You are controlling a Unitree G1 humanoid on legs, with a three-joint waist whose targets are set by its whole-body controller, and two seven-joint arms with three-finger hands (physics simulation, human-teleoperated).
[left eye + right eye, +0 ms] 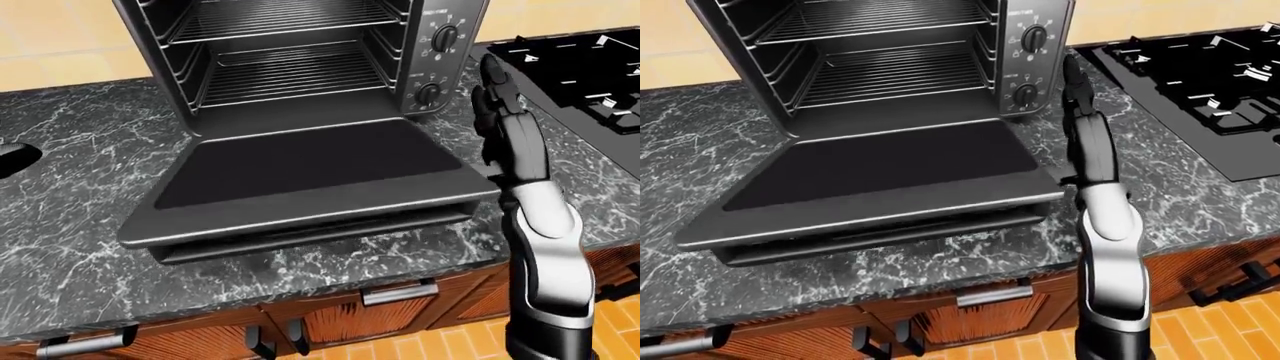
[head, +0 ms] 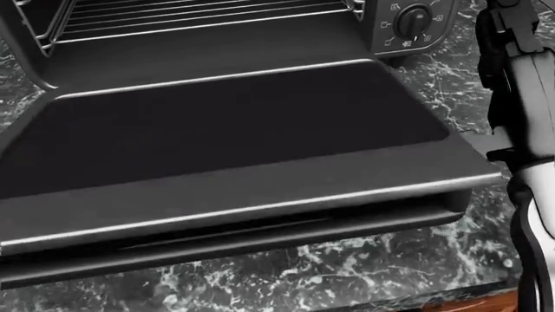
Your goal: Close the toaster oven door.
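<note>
The toaster oven (image 1: 300, 45) stands on the dark marble counter (image 1: 80, 135) with its wire racks showing. Its door (image 1: 310, 161) hangs open, folded down almost flat, its free edge a little above the counter. My right hand (image 1: 497, 86) stands upright just beside the door's right edge, open, fingers stretched toward the control panel and closed round nothing. Its forearm (image 2: 525, 97) runs down the right side of the head view. A small black shape (image 1: 15, 159) at the left edge of the left-eye view may be my left hand; no fingers show.
Two knobs (image 1: 447, 37) (image 1: 430, 94) sit on the oven's right panel, close to my fingertips. A black stove top (image 1: 590, 67) lies to the right of the oven. Wooden drawers with metal handles (image 1: 400, 292) run below the counter edge.
</note>
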